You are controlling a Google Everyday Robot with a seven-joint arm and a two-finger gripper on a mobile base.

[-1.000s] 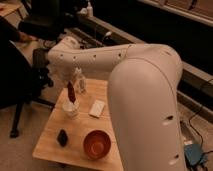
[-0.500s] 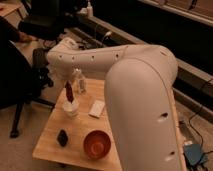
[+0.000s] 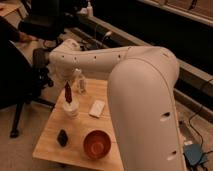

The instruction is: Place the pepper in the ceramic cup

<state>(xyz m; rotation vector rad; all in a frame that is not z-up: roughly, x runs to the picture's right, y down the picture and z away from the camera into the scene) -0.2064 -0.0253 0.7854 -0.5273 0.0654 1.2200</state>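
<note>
1. Right now the white arm (image 3: 135, 85) fills most of my view, its thick upper part rising at the right and its forearm reaching left across the back of the bench.
2. Below it I see the wooden bench (image 3: 50, 145), a small square top with everything sitting on it.
3. Behind the bench, at upper left, stands a dark office chair (image 3: 47, 20), with another dark shape at the far left edge.
4. On the near side of the bench sits the orange bowl (image 3: 96, 144), wide and open, well apart from the cup.
5. Near the bench's middle lies a flat white block (image 3: 97, 108), just right of the cup.
6. At the back of the bench stands a clear bottle (image 3: 79, 81), upright, close under the forearm.
7. The cup (image 3: 71, 108) is white and round, standing upright on the left half of the bench.
8. The tool (image 3: 66, 84) hangs from the end of the forearm directly over the cup; it is at the top of the pepper, though I cannot tell whether it has hold of it or how far its fingers stand apart.
9. A small black block (image 3: 62, 137) rests near the front left, left of the bowl.
10. The pepper (image 3: 67, 94) is upright, dark red and slim, its lower end at the cup's mouth; I cannot tell whether it touches the cup.
</note>
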